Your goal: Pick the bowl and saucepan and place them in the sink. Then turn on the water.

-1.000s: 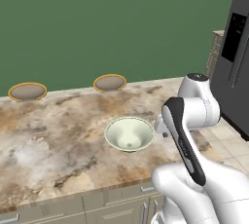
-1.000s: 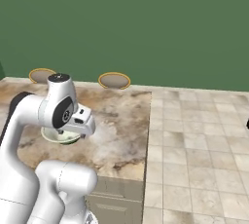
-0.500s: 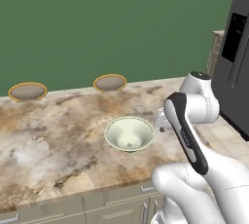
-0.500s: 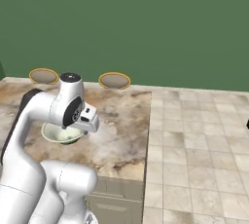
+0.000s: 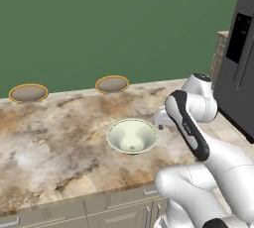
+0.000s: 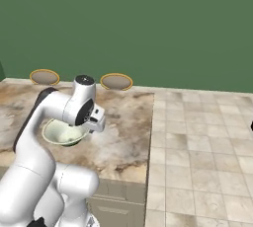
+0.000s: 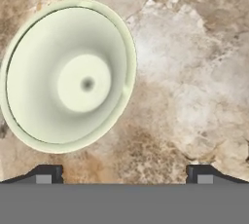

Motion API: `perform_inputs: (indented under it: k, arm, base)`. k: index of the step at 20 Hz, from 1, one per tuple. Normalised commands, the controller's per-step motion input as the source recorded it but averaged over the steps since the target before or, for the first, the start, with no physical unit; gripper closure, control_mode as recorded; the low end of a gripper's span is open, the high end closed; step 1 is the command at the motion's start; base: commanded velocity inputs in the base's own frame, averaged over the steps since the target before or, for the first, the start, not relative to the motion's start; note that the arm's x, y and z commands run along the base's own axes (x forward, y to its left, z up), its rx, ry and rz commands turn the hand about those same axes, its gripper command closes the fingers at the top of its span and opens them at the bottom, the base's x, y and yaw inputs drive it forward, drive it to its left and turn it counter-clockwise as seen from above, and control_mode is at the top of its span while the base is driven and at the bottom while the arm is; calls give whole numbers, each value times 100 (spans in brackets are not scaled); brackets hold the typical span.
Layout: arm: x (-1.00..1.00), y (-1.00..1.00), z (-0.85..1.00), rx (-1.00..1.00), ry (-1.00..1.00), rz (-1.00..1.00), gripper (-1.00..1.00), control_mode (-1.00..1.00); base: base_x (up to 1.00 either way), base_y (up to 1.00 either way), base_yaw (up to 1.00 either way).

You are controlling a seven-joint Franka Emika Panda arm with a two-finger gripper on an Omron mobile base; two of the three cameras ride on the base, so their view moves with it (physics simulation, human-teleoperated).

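The bowl (image 5: 132,137) (image 6: 60,133) is pale greenish-white, wide and conical, and stands upright on the marble counter (image 5: 54,138). In the hand view the bowl (image 7: 68,77) lies to the upper left, with bare counter under the gripper (image 7: 124,177). The two dark fingertips (image 7: 46,174) stand wide apart, open, with nothing between them. My white wrist (image 5: 163,118) hovers just right of the bowl's rim, and in the right base view the arm (image 6: 81,110) covers part of the bowl. The saucepan, the sink and the water are out of view.
Two flat brown discs with gold rims (image 5: 28,93) (image 5: 112,84) lie at the counter's back edge by the green wall. A dark fridge (image 5: 240,58) stands at the right. The counter ends at a tiled floor (image 6: 197,137) on the right.
The arm has swung forward and brought the hand closer to the bowl's right side. The bowl has not moved and the jaws stay open.
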Motion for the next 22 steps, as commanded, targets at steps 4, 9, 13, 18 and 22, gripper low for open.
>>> perform_inputs:
  k: [4, 9, 13, 18, 22]
  arm:
    - [34, 0, -27, 7, 0, 0, -100, -100]
    - [30, 0, -26, 9, 0, 0, -100, -100]
    - [20, 0, -19, 6, 0, 0, -100, -100]
    - [11, 0, -16, 4, 0, 0, -100, -100]
    - [0, 0, -9, 0, 0, 0, -100, -100]
  base:
    - [0, 0, 0]
    - [0, 0, 0]
    - [0, 0, 0]
    - [0, 0, 0]
    - [0, 0, 0]
